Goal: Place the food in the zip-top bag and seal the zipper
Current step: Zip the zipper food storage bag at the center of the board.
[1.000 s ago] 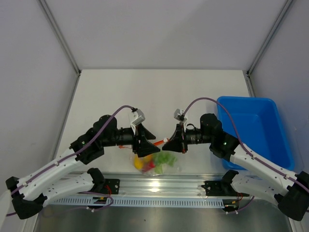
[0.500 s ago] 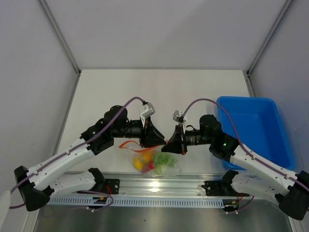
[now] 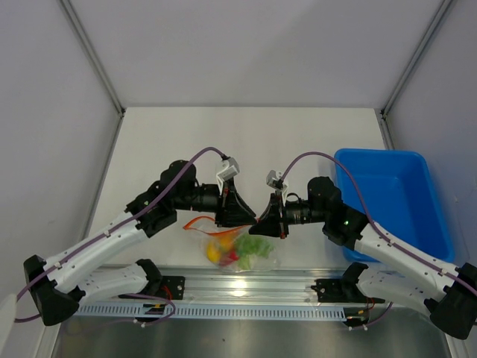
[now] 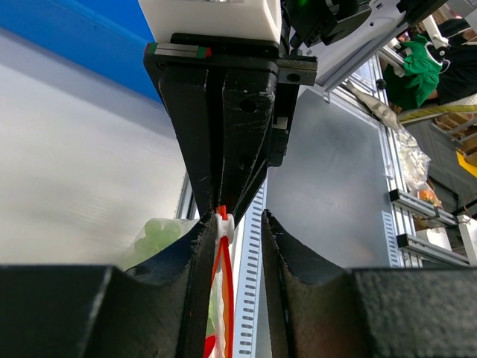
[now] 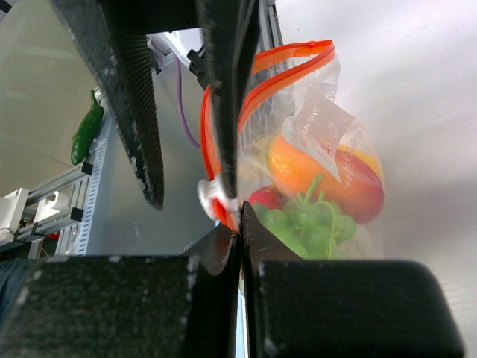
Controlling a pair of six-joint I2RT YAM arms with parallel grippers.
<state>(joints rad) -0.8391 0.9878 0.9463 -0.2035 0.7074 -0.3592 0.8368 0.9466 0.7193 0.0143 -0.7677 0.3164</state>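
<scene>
Flat white matte tabletop (image 3: 298, 142), boxed on three sides by pale grey panel walls (image 3: 246, 52). Slim aluminium corner posts (image 3: 93, 56) slanting down to the far table corners, left and right. Ribbed silver aluminium rail (image 3: 246, 286) along the near edge, white perforated strip (image 3: 246, 312) just below it. Rectangular blue plastic bin (image 3: 395, 201) on the table's right side. Even, diffuse light, soft glare on the rail. In the left wrist view, dull grey surface (image 4: 335, 171) and aluminium-frame shelving (image 4: 417, 205) beyond.

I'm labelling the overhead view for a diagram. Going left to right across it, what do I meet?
Left hand → right hand → blue bin. The zip-top bag spans across both hands sideways, so it is left out.
</scene>
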